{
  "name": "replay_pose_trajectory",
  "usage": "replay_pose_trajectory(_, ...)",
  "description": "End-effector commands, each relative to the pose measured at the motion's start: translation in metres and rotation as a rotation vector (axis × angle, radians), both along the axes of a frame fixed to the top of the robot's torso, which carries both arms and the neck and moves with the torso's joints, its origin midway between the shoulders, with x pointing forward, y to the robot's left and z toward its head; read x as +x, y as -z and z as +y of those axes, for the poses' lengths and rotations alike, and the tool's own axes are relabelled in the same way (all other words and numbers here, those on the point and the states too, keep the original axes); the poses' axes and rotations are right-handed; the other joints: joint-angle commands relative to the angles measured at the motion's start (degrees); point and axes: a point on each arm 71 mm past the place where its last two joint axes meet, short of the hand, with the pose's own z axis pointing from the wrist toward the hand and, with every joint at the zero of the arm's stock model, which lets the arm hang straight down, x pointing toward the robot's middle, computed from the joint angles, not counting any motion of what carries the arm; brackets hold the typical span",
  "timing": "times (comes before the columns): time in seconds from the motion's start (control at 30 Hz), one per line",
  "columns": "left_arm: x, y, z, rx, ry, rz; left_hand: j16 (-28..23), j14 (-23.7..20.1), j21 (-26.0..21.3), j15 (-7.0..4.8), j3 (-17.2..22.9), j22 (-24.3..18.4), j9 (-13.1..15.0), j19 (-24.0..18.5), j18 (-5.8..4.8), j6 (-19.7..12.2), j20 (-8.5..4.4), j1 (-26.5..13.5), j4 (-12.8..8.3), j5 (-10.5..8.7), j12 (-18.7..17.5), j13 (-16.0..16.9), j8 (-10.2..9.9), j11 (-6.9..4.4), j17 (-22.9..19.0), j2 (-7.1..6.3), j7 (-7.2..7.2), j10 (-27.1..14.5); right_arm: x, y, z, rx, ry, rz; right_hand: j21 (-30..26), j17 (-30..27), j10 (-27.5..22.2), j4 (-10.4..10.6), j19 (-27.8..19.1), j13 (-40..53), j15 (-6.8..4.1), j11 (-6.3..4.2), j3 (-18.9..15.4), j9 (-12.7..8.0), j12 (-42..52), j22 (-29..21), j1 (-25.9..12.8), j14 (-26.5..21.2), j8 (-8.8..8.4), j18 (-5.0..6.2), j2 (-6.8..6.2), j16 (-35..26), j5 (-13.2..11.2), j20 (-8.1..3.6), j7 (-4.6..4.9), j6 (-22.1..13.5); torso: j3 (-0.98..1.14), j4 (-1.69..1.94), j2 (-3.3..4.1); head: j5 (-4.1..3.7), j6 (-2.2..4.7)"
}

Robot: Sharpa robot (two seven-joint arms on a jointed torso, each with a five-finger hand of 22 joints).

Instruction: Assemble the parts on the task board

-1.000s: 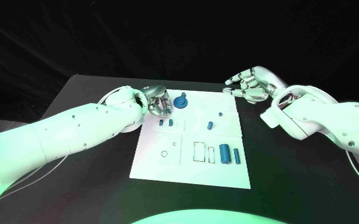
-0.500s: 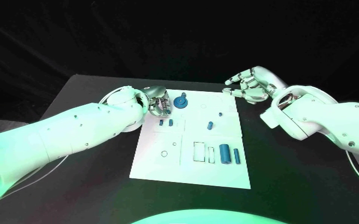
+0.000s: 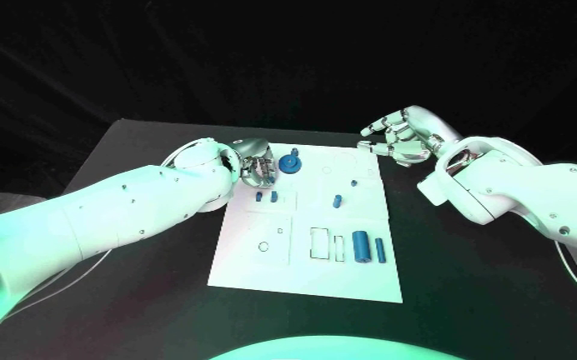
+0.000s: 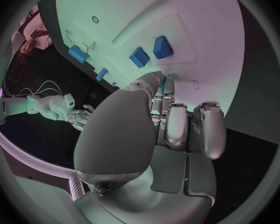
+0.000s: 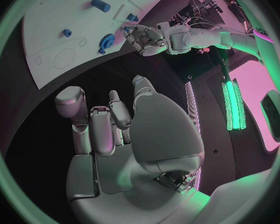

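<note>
The white task board (image 3: 301, 275) lies in the middle of the table. My left hand (image 3: 253, 165) hovers at its far left corner, fingers curled in, right beside a blue gear-like part (image 3: 290, 165). A small speck of blue (image 4: 163, 78) sits pinched between its thumb tip and a fingertip. My right hand (image 3: 403, 137) hangs off the board's far right corner with fingers loosely apart and nothing in them. Two small blue blocks (image 3: 266, 197) stand near the left hand, a short blue peg (image 3: 338, 202) lies mid-board, and two blue cylinders (image 3: 370, 248) lie near the right edge.
Black table (image 3: 132, 152) surrounds the board on all sides. An outlined rectangular slot (image 3: 320, 243) lies beside the cylinders, and a small ring mark (image 3: 263, 247) sits near the board's left edge. A white cable (image 3: 180, 153) runs by my left arm.
</note>
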Motion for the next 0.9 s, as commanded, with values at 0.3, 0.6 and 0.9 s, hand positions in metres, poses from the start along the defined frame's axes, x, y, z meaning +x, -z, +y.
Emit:
replay_pose_trajectory(0.3,-0.0011,0.0036,-0.0016,0.025,0.008,0.027,-0.2,0.1,0.1,-0.36,0.3,7.6,-0.2,0.6,-0.77,-0.2,-0.03,-1.2,-0.1,-0.66,-0.9,0.0,-0.7,0.17,-0.2,-0.14,0.13,0.3,-0.0007,0.0004,0.0014,-0.004,-0.016,0.002,-0.3,-0.1,-0.2,0.0,-0.3,-0.1,-0.44,-0.02,-0.3,0.1,0.0,-0.1,0.1,1.5,0.34,0.84,0.74,-0.5,0.4,-0.01,-0.08,0.2,-0.01,0.00,0.00,-0.14,0.04)
replay_pose_trajectory(0.6,-0.0004,0.0051,0.0013,0.039,-0.005,0.039,-0.3,0.0,0.0,-0.16,0.6,7.5,-1.2,0.5,-0.74,-2.6,0.13,-1.8,-0.3,-0.80,-1.6,0.1,-1.7,0.44,-0.7,-0.63,0.56,0.3,-0.0003,0.0005,0.0012,-0.004,-0.015,0.001,-0.5,-0.2,-0.3,0.0,-0.3,-0.2,-0.45,-0.03,-0.3,0.1,-0.1,-0.2,0.1,1.5,0.37,0.86,0.78,-0.5,0.4,-0.02,-0.09,0.3,-0.01,0.04,-0.01,-0.12,0.06)
replay_pose_trajectory(0.9,0.0003,0.0045,0.0032,0.035,-0.015,0.030,-0.5,-0.1,1.0,-0.13,1.3,8.6,-2.8,1.3,-1.05,-6.3,0.22,-2.2,-0.6,-0.79,-2.0,0.5,-1.8,0.45,-1.3,-1.40,0.93,1.1,-0.0002,0.0007,0.0005,-0.005,-0.011,0.003,-0.6,-0.2,-0.4,-0.1,-0.4,-0.4,-0.46,-0.02,-0.3,0.1,-0.3,-0.3,0.1,1.5,0.36,0.89,0.76,-0.5,0.4,-0.03,-0.08,0.2,-0.05,0.03,0.00,-0.13,0.06)
